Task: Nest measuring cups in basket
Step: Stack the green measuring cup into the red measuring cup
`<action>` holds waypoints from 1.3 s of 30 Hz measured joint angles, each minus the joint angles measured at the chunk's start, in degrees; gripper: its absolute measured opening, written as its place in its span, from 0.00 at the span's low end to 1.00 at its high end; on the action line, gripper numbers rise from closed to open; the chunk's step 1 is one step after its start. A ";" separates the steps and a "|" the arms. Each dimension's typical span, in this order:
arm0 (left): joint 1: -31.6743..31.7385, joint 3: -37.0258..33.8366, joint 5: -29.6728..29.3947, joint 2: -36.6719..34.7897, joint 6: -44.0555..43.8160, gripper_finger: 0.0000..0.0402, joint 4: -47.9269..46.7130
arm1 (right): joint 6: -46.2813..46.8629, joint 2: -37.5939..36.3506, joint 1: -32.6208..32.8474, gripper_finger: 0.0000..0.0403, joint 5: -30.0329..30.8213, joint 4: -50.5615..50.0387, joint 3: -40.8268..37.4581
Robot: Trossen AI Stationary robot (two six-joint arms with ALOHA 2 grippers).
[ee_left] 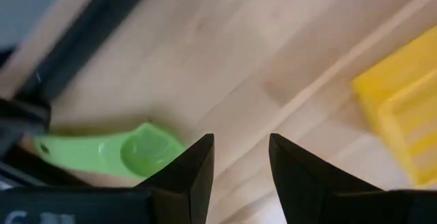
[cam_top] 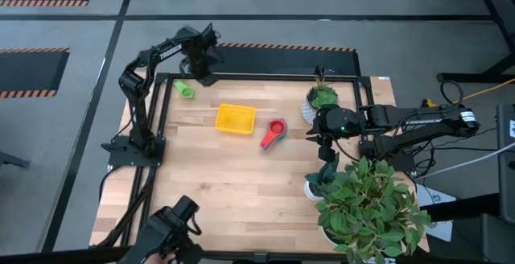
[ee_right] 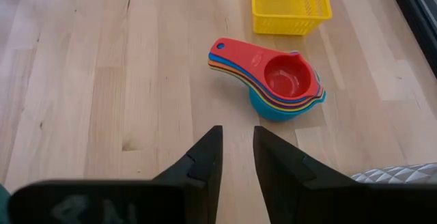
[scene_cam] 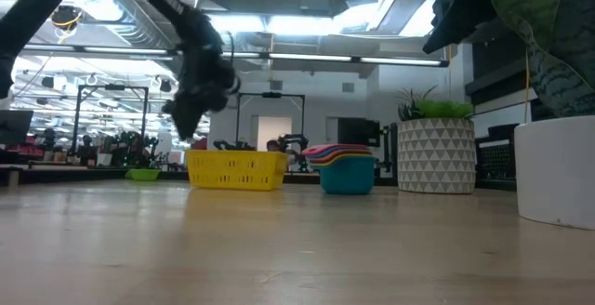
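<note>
**Above the far left corner: last cup still loose, basket empty**

Over the table's far left corner, the left gripper (ee_left: 239, 176) hangs with its fingers spread and nothing between them, just beside the green measuring cup (cam_top: 186, 91), which lies alone on the wood near the table's dark frame. The right gripper (ee_right: 237, 162) hovers on the right side with its fingers narrowly apart, also empty, looking toward the nested stack (ee_right: 276, 80): red cup on top, other colours layered beneath, a blue cup at the bottom. That stack sits on the table just beside the yellow basket (cam_top: 235, 118), not in it. The basket stands empty between the green cup and the stack.

By my judgement, nesting is mostly done. What remains is adding the green cup to the stack and getting the stack into the basket.
</note>
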 joint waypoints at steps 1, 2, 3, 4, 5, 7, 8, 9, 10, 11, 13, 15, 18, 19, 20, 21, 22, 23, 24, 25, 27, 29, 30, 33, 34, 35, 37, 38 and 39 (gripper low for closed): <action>0.22 -1.73 -0.99 0.00 -0.64 0.33 0.86 | 0.00 0.00 0.00 0.22 0.00 0.02 0.00; 0.40 -3.43 -2.28 0.02 -1.38 0.33 1.61 | 0.00 0.00 0.00 0.22 0.01 0.01 0.00; 0.60 -4.96 -3.52 0.04 -2.12 0.33 2.26 | 0.00 0.00 0.01 0.22 0.01 0.02 0.00; 0.79 -6.33 -4.81 0.04 -2.80 0.33 2.80 | -0.02 0.00 0.01 0.22 0.01 0.02 0.00; 0.92 -7.55 -6.04 0.04 -3.20 0.33 3.63 | -0.02 0.00 0.00 0.22 0.00 0.02 0.00; 1.17 -9.66 -8.37 0.04 -4.00 0.33 5.73 | -0.02 0.00 0.01 0.22 0.00 0.02 0.00; 1.32 -10.55 -9.27 0.04 -4.22 0.33 6.80 | -0.02 0.00 0.02 0.22 0.00 0.02 0.00; 1.47 -11.24 -9.81 0.04 -4.38 0.33 7.71 | -0.02 0.00 0.00 0.22 0.00 0.02 0.00; 1.57 -11.83 -10.11 0.04 -4.43 0.33 8.60 | -0.02 0.00 0.02 0.22 0.01 0.02 0.00; 1.65 -12.51 -10.35 0.04 -4.68 0.33 9.66 | -0.02 0.00 0.02 0.22 0.01 0.02 0.00; 1.65 -13.62 -10.49 0.04 -5.80 0.33 11.44 | -0.02 0.00 0.02 0.22 0.02 0.02 0.00; 1.63 -14.62 -10.51 0.04 -6.77 0.33 13.32 | -0.02 0.00 0.02 0.22 0.02 0.02 0.00; 1.63 -16.18 -10.62 0.04 -7.48 0.33 15.41 | -0.02 0.00 0.01 0.22 0.01 0.02 0.00; 1.63 -16.72 -10.81 0.04 -7.98 0.33 16.00 | -0.02 0.00 0.01 0.22 0.01 0.03 0.00; 1.63 -17.26 -11.28 0.04 -8.90 0.33 16.45 | -0.02 0.00 0.02 0.22 0.00 0.04 0.00; 1.61 -17.82 -12.22 0.04 -9.89 0.33 16.76 | -0.02 0.00 0.02 0.22 0.01 0.04 0.00; 1.61 -18.22 -13.40 0.04 -10.38 0.33 16.87 | -0.02 0.00 0.00 0.22 0.02 0.04 0.00; 1.63 -18.56 -14.54 0.04 -10.45 0.33 16.91 | -0.02 0.00 0.02 0.22 0.00 0.04 0.00; 1.63 -18.77 -15.41 0.04 -10.38 0.33 16.92 | -0.02 0.00 0.02 0.22 0.00 0.04 0.00; 1.63 -18.87 -15.74 0.04 -10.29 0.33 16.93 | -0.02 0.00 0.01 0.22 0.01 0.04 0.00; 1.61 -18.87 -15.74 0.04 -10.25 0.33 16.97 | -0.02 0.00 0.02 0.22 0.02 0.04 0.00; 1.45 -18.87 -15.65 0.04 -10.25 0.33 16.98 | -0.02 0.00 0.00 0.22 0.01 0.14 0.00; 1.45 -18.87 -15.65 0.04 -10.29 0.33 16.95 | -0.02 0.00 0.01 0.22 0.01 0.28 0.00; 1.43 -18.87 -15.63 0.04 -10.37 0.33 16.87 | -0.02 0.00 0.00 0.22 0.00 0.75 0.00; 1.43 -18.87 -15.63 0.04 -10.39 0.33 16.75 | -0.02 0.00 0.02 0.22 0.01 0.88 0.00; 1.45 -18.87 -15.65 0.04 -10.43 0.33 16.61 | -0.02 0.00 0.00 0.22 0.02 1.08 0.00; 1.45 -18.87 -15.66 0.04 -10.85 0.33 16.17 | -0.02 0.00 0.02 0.22 0.01 1.18 0.00; 1.45 -18.87 -15.68 0.04 -11.24 0.33 15.83 | -0.02 0.00 0.01 0.22 0.02 1.26 0.00; 1.44 -18.87 -15.77 0.04 -11.32 0.33 15.49 | -0.03 0.00 0.01 0.22 0.02 1.32 0.00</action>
